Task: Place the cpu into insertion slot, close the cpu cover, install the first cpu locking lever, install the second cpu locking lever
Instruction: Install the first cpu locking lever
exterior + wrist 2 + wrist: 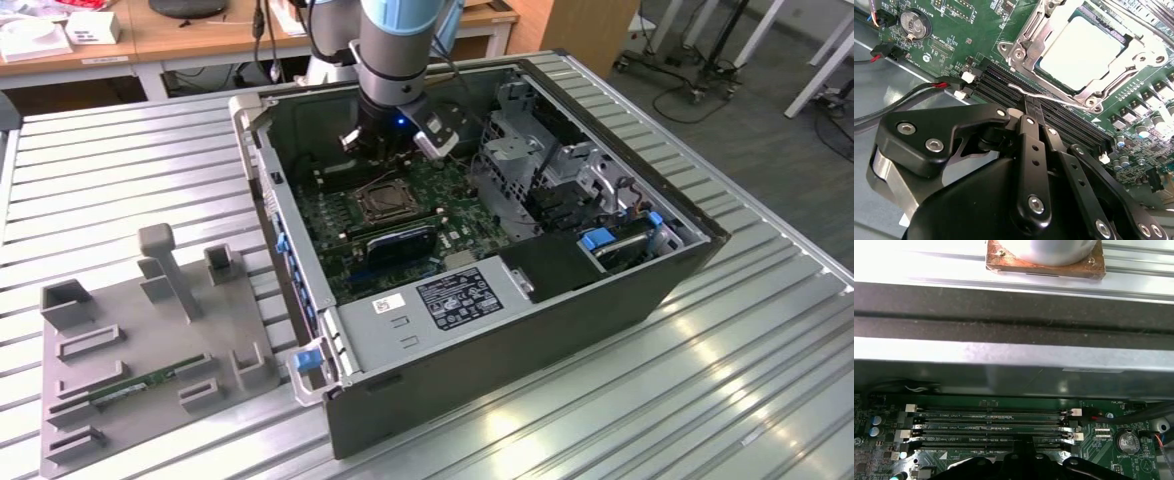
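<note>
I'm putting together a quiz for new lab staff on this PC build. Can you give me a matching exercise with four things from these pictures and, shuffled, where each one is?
Things
1. small square silvery-tan cpu
2. round silver coin battery
3. long green memory stick
4. black gripper

Places
A. on the grey plastic fixture outside the black computer case
B. over the long black memory slots
C. framed by the silvery square metal cpu cover
D. on the green motherboard near red-and-black wires

Pairs: 1-C, 2-D, 3-A, 4-B
</note>
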`<state>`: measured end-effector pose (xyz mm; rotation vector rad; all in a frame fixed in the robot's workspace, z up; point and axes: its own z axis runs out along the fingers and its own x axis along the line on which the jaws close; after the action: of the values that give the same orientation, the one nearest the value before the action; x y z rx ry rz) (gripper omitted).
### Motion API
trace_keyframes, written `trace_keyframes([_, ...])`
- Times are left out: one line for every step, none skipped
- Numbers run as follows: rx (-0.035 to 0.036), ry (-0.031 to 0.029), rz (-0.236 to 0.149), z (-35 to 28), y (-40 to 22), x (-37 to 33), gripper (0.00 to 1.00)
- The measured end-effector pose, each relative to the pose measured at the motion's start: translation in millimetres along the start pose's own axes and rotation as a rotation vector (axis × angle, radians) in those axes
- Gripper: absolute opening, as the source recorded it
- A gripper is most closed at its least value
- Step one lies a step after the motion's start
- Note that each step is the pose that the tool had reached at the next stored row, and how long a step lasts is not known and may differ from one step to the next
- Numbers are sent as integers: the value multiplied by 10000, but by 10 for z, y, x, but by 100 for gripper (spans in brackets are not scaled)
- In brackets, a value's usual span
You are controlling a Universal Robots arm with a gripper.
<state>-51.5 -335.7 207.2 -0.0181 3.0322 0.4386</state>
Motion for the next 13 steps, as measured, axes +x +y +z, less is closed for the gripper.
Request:
trace_keyframes([-1,-1,0,3,-1,-3,11])
trace_keyframes([-1,0,0,5,-2,-6,11])
trace_keyframes([0,0,0,8,-3,-10,11])
trace_keyframes([-1,0,0,10,-4,-14,11])
trace_keyframes([0,0,0,13,-4,-18,11])
trace_keyframes([-1,0,0,15,-5,-22,11])
trace_keyframes([0,0,0,18,-6,-26,11])
trace_keyframes([0,0,0,20,-7,-29,11])
trace_keyframes([-1,0,0,23,-8,-32,11])
trace_keyframes([0,0,0,25,-9,-34,11])
trace_keyframes([0,0,0,28,-10,-37,11])
trace_keyframes([0,0,0,31,-11,-38,11])
trace_keyframes([0,0,0,33,-12,-40,11])
